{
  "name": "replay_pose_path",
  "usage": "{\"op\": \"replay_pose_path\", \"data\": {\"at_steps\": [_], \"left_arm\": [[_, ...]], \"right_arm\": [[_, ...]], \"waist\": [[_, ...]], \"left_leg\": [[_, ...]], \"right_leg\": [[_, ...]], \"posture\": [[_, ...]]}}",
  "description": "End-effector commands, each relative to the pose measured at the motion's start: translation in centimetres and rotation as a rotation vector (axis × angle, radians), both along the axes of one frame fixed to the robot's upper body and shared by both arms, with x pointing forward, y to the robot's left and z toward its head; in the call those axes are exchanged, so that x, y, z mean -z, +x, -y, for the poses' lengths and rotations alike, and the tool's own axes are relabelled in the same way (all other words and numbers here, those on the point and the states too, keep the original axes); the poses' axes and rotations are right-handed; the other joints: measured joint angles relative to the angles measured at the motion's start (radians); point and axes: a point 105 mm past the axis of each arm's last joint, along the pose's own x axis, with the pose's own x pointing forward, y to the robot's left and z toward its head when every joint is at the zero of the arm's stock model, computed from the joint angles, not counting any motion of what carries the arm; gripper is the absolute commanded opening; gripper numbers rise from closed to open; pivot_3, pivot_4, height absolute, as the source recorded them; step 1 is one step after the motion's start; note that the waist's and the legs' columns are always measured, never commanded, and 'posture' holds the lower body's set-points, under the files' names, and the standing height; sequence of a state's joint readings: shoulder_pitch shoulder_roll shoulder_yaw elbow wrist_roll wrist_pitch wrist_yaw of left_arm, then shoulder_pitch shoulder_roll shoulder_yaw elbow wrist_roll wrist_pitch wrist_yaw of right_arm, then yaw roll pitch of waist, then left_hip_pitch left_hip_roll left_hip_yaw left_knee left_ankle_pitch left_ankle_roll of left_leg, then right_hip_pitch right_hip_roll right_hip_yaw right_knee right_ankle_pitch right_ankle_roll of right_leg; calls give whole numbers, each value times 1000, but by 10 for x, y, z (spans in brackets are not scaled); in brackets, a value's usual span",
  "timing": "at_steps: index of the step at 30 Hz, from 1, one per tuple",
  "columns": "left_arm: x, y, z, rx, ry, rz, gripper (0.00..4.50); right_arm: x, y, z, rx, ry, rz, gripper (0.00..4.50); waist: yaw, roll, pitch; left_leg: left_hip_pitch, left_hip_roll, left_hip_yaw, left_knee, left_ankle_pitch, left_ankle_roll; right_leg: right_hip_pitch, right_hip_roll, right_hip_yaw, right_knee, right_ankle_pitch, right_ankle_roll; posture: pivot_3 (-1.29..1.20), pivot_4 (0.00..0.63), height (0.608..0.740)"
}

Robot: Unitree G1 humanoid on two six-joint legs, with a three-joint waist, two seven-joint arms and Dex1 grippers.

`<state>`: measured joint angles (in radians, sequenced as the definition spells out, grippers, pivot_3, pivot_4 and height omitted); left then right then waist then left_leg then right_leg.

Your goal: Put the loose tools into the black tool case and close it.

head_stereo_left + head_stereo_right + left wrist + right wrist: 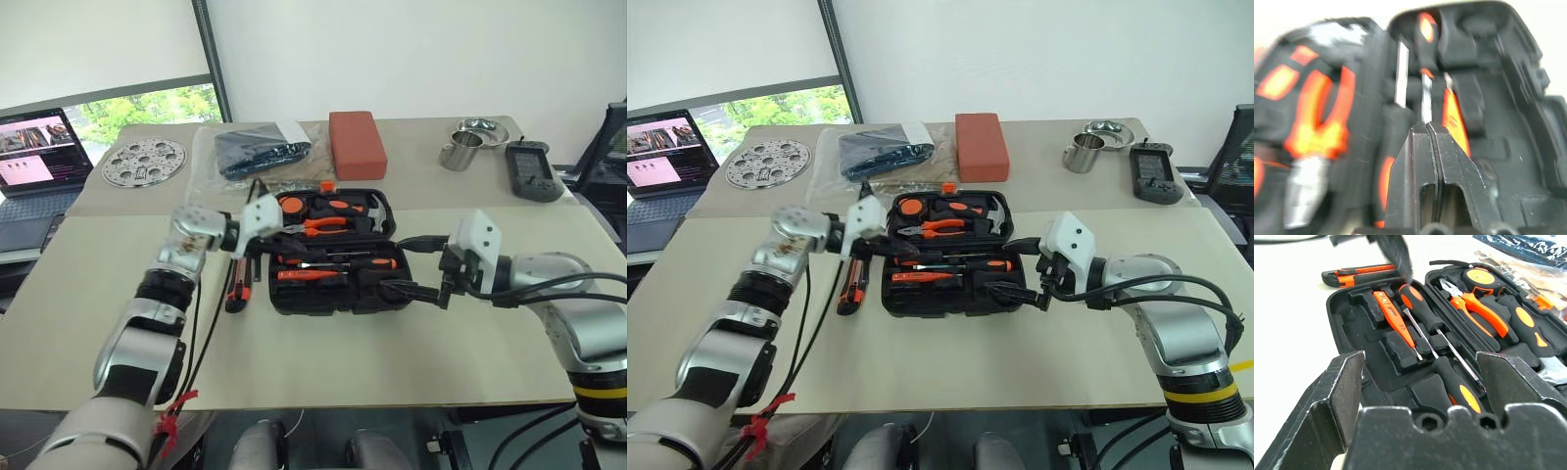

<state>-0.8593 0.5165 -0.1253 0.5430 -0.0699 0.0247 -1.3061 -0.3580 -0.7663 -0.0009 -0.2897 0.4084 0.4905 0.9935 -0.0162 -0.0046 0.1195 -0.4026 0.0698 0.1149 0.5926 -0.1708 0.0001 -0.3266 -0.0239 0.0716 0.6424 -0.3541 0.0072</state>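
The case [333, 253] lies open at the centre of the frame on the table [411, 352], both halves flat. In its near half sit two screwdrivers [1422, 308] and the slim tester [1396, 318], laid side by side in their recesses; the far half holds pliers [318, 225], a hammer [367, 208] and a round orange-and-black tape measure [1480, 278]. The knife [235, 289] lies on the table just beside the case's left edge, outside it.

The left gripper [269, 240] hangs over the left end of the case, its two black fingers pressed together with nothing between them. The right gripper [421, 266] sits at the right end of the case, pointing at it, its fingers spread wide apart and empty.

Behind the case, toward the upper middle of the frame, are a red-brown box [357, 143] and a clear bag [257, 152]. A perforated metal disc [143, 161] is at upper left, with a laptop [34, 162] at the far left edge. At upper right stand a steel cup [460, 152], a metal bowl [482, 127] and a dark handheld controller [532, 169].
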Motion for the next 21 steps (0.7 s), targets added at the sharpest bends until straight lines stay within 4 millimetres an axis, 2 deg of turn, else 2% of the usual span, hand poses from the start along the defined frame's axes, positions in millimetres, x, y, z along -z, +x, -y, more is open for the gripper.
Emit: {"op": "replay_pose_path", "data": {"at_steps": [1,3,6,9,12,17,21], "left_arm": [[-12,-6,-20,-126,-47,14,546],[-14,-9,-37,-258,-75,19,1083],[-15,-14,-57,-433,-106,16,2243],[4,-33,-74,-647,-97,-38,3277],[27,-47,-72,-814,-133,-101,4421],[61,-55,-73,-1059,-98,-115,4421],[75,-55,-71,-1141,-111,-154,4421]], "right_arm": [[-13,0,-8,-33,33,45,4199],[-13,0,-11,-40,39,45,4199],[-12,-1,-11,-46,39,42,4199],[-12,-1,-14,-61,51,38,4199],[-15,-1,-19,-89,68,38,4199],[-18,-1,-26,-127,74,39,4199],[-18,0,-26,-133,67,38,4199]], "waist": [[-2,0,0],[-2,0,0],[2,0,0],[4,0,0],[6,0,0],[10,-1,1],[9,-1,0]], "left_leg": [[1,0,0,0,0,0],[1,0,0,0,0,0],[1,2,-1,0,0,0],[1,2,-1,0,0,0],[3,1,-1,0,-1,1],[4,0,-3,0,0,1],[5,0,-4,0,0,1]], "right_leg": [[0,0,0,0,0,0],[1,0,0,1,0,0],[1,0,0,1,0,0],[1,-1,0,1,0,0],[4,-2,0,0,0,0],[7,-2,0,-1,0,0],[7,-2,1,-1,0,0]], "posture": [[0,150,740],[0,150,740],[0,150,740],[0,150,740],[0,150,740],[0,150,740],[0,150,740]]}}
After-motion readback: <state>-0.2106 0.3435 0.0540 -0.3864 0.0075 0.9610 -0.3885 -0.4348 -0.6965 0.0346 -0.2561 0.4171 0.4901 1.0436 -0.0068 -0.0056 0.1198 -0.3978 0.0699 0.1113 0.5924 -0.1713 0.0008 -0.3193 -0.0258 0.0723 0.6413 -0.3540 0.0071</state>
